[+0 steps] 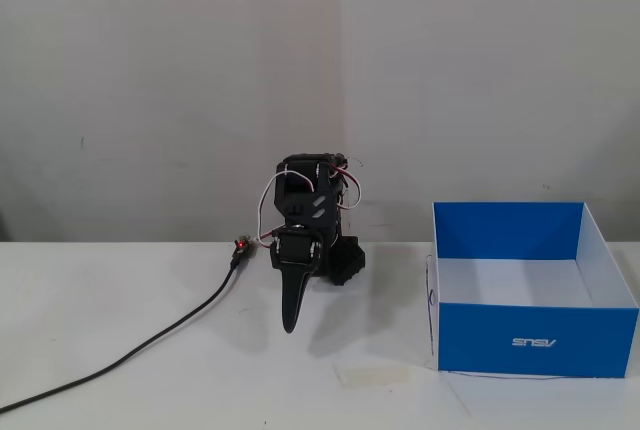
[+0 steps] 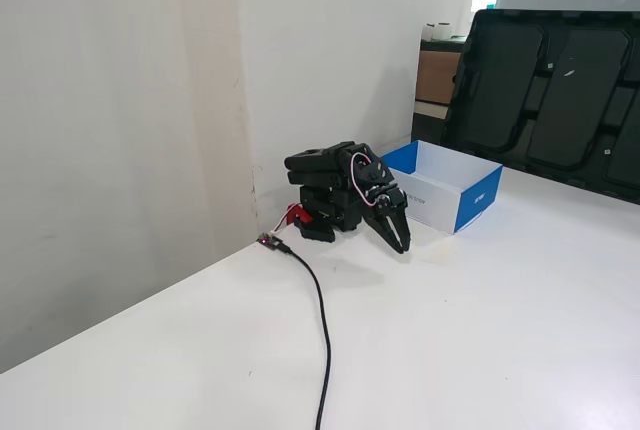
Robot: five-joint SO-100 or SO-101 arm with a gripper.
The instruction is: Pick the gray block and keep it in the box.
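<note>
White table (image 1: 120, 290): black cable (image 1: 150, 342), tape strip (image 1: 372, 376) beside box (image 1: 535, 340).

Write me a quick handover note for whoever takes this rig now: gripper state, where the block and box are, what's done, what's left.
Gripper: fingers closed together, empty, pointing down above the table, arm folded low near the wall.
Blue box: open-top, on the table to the right of the arm in the front fixed view. The part of its white interior that shows is empty.
Gray block: not visible in either fixed view, so its place is unknown; part of the box floor is hidden behind the front wall.
Done: cannot confirm any step.
Left: locate the block, then check whether it is already in the box.
Black cable runs across the table; keep clear.
</note>
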